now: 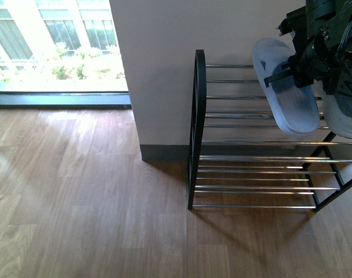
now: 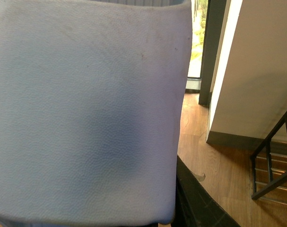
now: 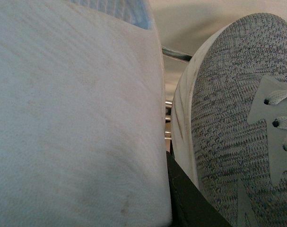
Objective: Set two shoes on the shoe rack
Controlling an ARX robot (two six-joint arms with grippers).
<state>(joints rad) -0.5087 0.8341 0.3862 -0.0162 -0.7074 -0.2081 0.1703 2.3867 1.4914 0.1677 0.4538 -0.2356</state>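
While no writing shows, a gripper (image 1: 291, 66) clamps the blue slide (image 1: 285, 87) on the rack (image 1: 198, 116); other claw unseen.

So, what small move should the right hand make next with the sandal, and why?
Probably open and let it go, as it already rests on the bars. The right hand holds the pale blue sandal tilted on the shoe rack, beside the grey sneaker, with bare bars below it.

The robot's arm (image 1: 329, 43) is black, built of blocky, angular parts with dark cables looped across the wrist. In the wrist views only a dark, matte finger (image 2: 200, 198) edge shows, smooth and unmarked
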